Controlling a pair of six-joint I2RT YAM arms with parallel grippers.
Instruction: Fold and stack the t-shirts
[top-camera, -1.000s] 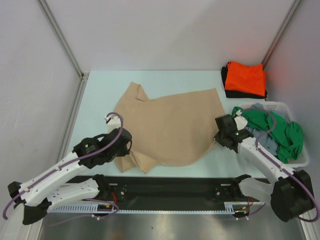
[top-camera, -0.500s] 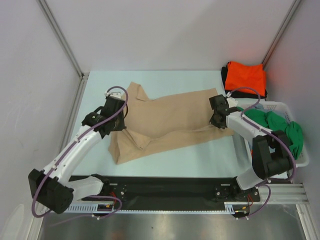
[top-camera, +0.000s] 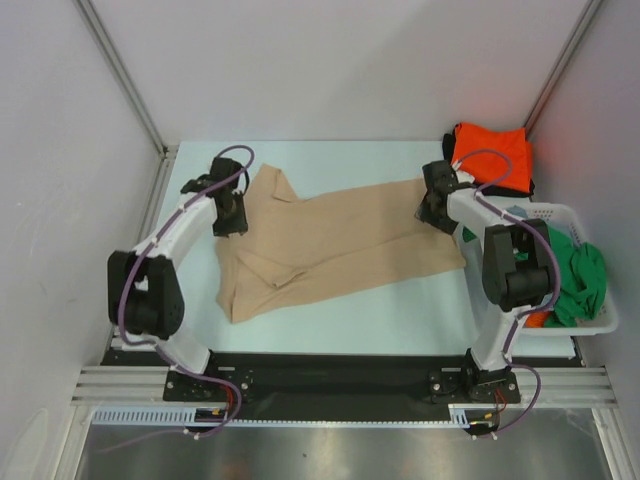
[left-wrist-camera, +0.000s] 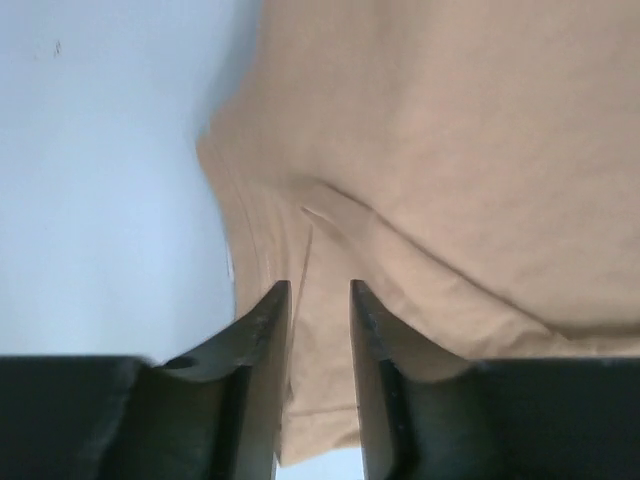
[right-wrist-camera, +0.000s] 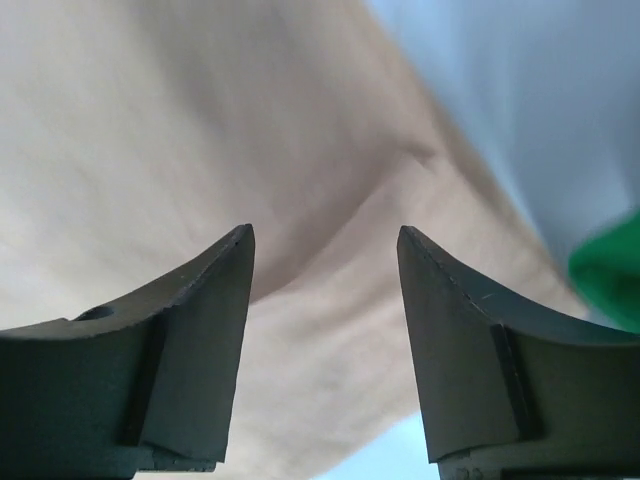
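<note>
While both arms reach out to the far side of the counter (top-camera: 350, 160), I read the layout this way: the tan shirt (top-camera: 340, 240) lies flat mid-counter, its long axis running left to right, and its left end comes nearer to me than its right. My left end effector (top-camera: 232, 213) sits over the middle of the shirt's left edge, jaws a narrow gap apart and gripping nothing. The right end effector (top-camera: 435, 208) sits over the middle of the shirt's right edge, jaws wider apart, also empty. The cloth spreads to the near side of both, each arm closest to its own end. I judge the next fold runs along that axis. The orange shirt (top-camera: 490, 155) lies far right, just beyond the right arm.
</note>
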